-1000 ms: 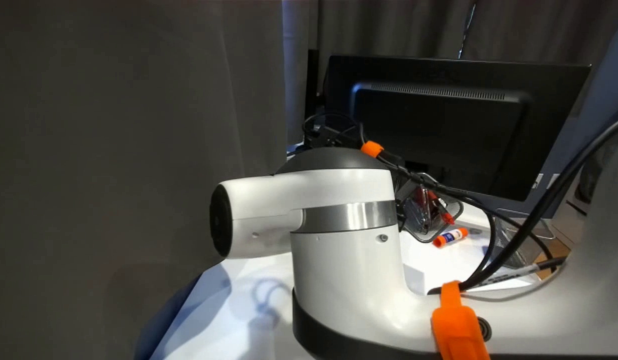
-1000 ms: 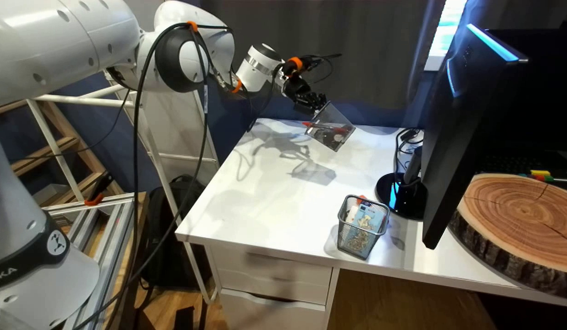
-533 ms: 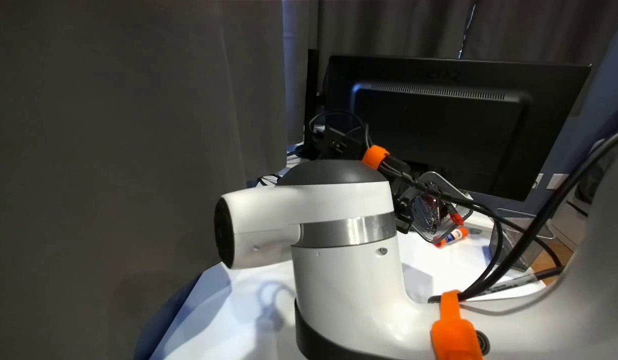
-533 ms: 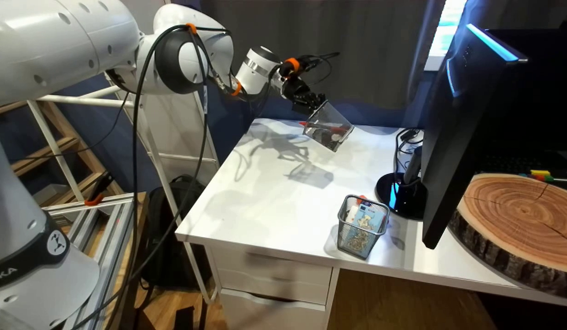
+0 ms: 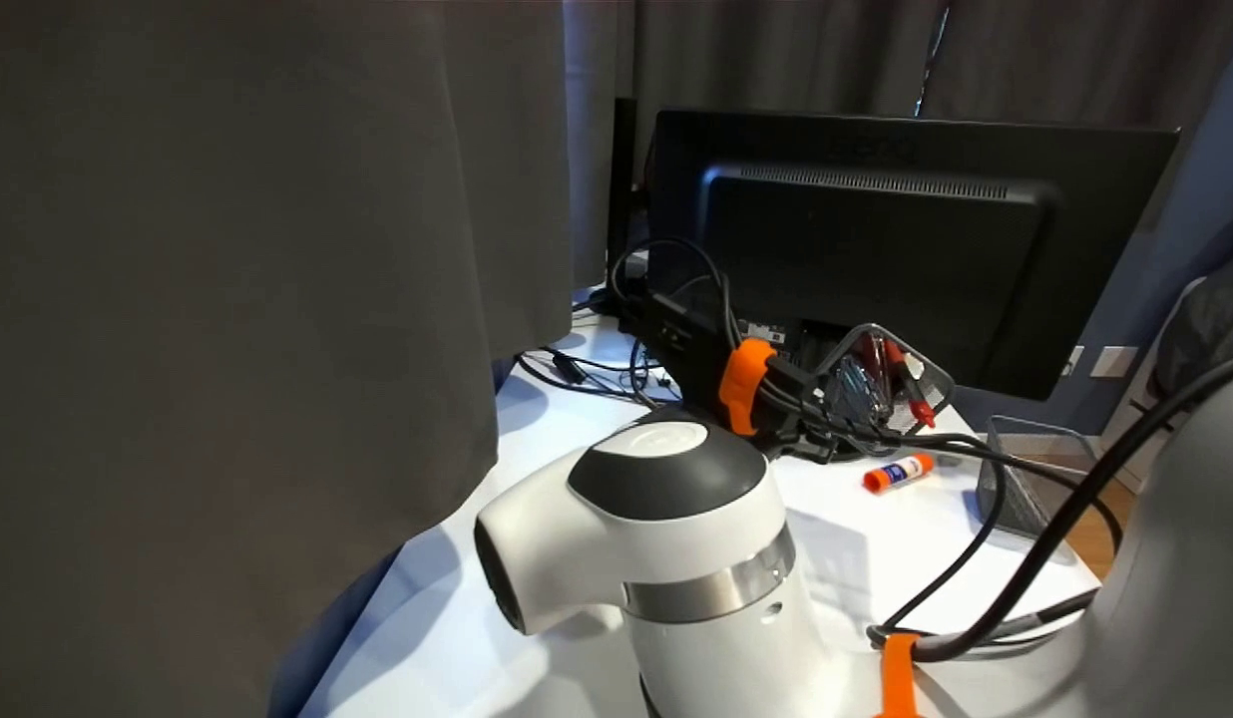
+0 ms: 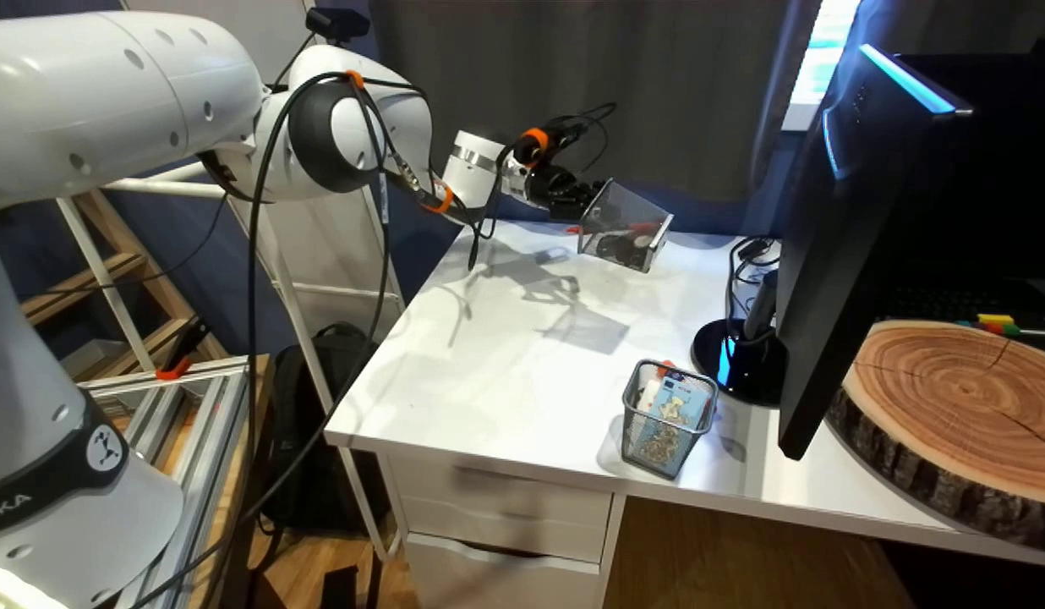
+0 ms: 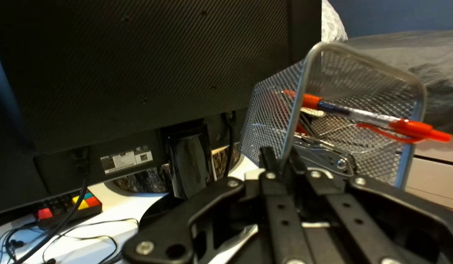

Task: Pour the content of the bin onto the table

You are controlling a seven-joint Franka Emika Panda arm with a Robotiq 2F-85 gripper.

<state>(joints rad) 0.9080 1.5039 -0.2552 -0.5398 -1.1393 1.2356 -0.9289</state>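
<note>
Treat lifting of bin (image 6: 624, 211) as done (tilted above desk (image 6: 489, 372), pinched in claw (image 7: 280, 156)) but pouring of content (image 7: 358, 115) as pending.

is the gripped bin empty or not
Not empty: the wrist view shows a red pen poking out of the mesh bin and a dark oblong item inside.

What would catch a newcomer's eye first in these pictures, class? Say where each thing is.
Probably the white robot arm at the left of an exterior view, its gripper pinching a tilted mesh bin above the white table. In the wrist view, a red pen pokes out of it. At the right edge of an exterior view, a thick slice of tree trunk lies beside a black monitor.
</note>
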